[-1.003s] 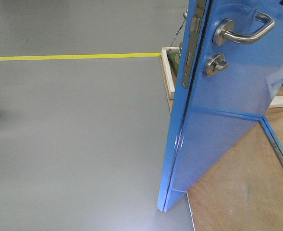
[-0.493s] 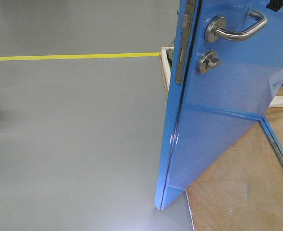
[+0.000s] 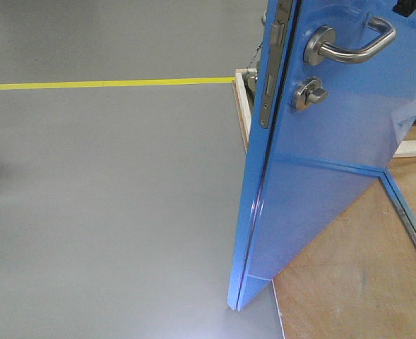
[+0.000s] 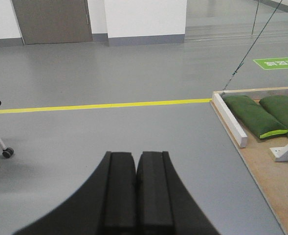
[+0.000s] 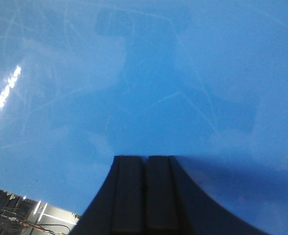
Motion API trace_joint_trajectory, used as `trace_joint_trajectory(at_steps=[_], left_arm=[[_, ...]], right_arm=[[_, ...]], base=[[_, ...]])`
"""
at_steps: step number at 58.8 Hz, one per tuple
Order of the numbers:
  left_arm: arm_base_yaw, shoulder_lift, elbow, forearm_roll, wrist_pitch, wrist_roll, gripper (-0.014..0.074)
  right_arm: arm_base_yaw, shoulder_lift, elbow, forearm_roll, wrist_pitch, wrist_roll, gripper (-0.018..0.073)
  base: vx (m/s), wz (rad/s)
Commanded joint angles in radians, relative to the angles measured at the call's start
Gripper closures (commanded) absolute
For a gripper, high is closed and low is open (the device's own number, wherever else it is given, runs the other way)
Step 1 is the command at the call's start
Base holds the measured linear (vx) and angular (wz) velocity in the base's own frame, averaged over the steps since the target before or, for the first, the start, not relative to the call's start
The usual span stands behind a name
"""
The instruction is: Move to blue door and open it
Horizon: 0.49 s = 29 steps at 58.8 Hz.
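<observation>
Okay, left tool (image 4: 136,166) is sitting at bottom centre of the left wrist view, pads pressed together, gripping nothing and hanging over bare grey floor (image 4: 134,127). Right tool (image 5: 145,159) is likewise sitting with its pads closed flat together and nothing between them, at bottom centre of its view. The blue door (image 5: 144,73) is filling almost the whole right wrist frame just past the tips; I can't tell whether they're touching the panel. The tool's shadow is lying across the gloss.

In the front view the blue door (image 3: 335,141) is standing ajar, taking up the right half of the frame. Its free edge is running from bottom centre up to top centre, with the lower corner hanging over the grey floor (image 3: 109,212) just left of the plywood base (image 3: 356,275). The steel latch plate (image 3: 271,70) is showing on that edge near the top. The round thumb-turn (image 3: 308,93) is sitting just right of it, and the silver lever handle (image 3: 352,46) is above that, upper right.

Further back, a white beam (image 4: 229,120) is edging the base at right of the left wrist view, with green sandbags (image 4: 254,115) lying just behind it. A yellow floor line (image 4: 104,105) is crossing mid-frame from the left edge up to the base's corner. A chair caster (image 4: 7,153) is showing at the left edge. A grey door (image 4: 51,19) is sitting in the far wall, upper left.
</observation>
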Motion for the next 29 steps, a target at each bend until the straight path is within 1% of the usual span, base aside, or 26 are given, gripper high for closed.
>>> trace_joint_trajectory(at_steps=[1,29], left_arm=[[-0.006,-0.013,-0.025,-0.003,-0.085,-0.007,0.0524],[-0.006,-0.013,-0.025,-0.003,-0.085,-0.007,0.0524]], right_arm=[[0.001,-0.030,-0.032,0.092,0.007,-0.014,0.0547],[0.001,-0.030,-0.032,0.092,0.006,-0.014,0.0547]], base=[[0.03,-0.01],[0.08,-0.02]])
